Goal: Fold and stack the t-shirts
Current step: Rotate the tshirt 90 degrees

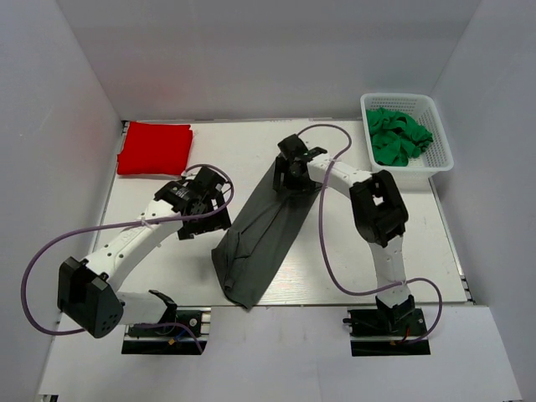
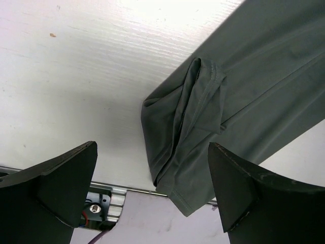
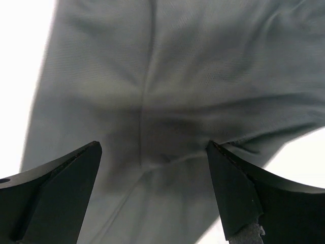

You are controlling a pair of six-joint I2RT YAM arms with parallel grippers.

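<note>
Left gripper (image 2: 152, 150): jaws spread wide, nothing between them, held over the bunched near end of the grey shirt (image 1: 264, 234). Right gripper (image 3: 153, 147): jaws likewise wide and empty, over the far end of the same shirt (whether its fingers touch the cloth cannot be told). Grey shirt: a long narrow band, laid slantwise across the middle of the table (image 1: 251, 142), wrinkled, its near end gathered in folds at the table's front edge. Red shirt (image 1: 155, 148): folded to a flat rectangle, far left corner of the table, well apart from the grey one. White basket (image 1: 406, 99): far right corner, holding crumpled green cloth (image 1: 398, 136)
</note>
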